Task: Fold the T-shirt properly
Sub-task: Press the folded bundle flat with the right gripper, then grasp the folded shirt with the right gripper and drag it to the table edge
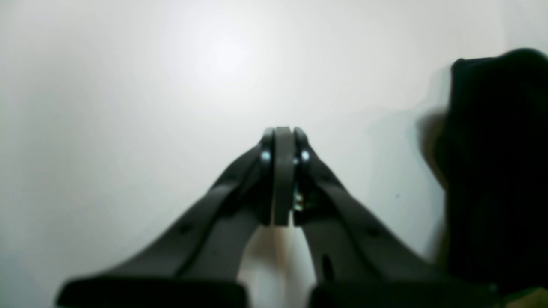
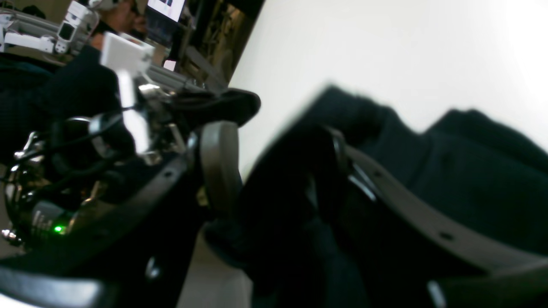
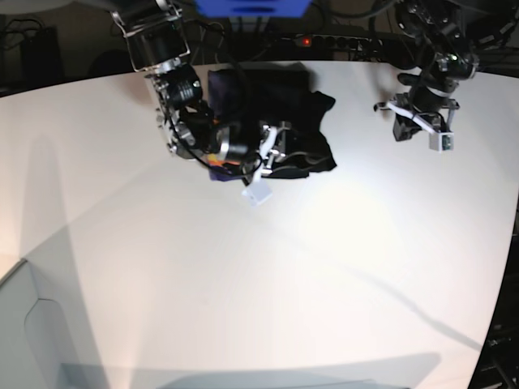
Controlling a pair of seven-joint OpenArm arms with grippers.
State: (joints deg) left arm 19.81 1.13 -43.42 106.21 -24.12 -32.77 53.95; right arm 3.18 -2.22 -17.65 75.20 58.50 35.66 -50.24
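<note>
The black T-shirt (image 3: pixel 284 101) lies partly folded at the far middle of the white table (image 3: pixel 243 267). A small purple and orange patch shows at its near left edge. My right gripper (image 3: pixel 278 151) reaches into its front edge. In the right wrist view its jaws (image 2: pixel 274 137) stand wide apart with dark T-shirt cloth (image 2: pixel 462 171) between and beyond them, and a strip of table shows beside the left pad (image 2: pixel 219 162). My left gripper (image 3: pixel 403 123) is off to the right of the shirt, shut and empty (image 1: pixel 282 132), with the blurred T-shirt (image 1: pixel 496 171) at its right.
A power strip (image 3: pixel 324 39) with a red light and cables runs along the table's far edge. The table's curved edge drops off at the right (image 3: pixel 507 267) and near left. A person (image 2: pixel 115 17) and a screen (image 2: pixel 167 8) show behind the table.
</note>
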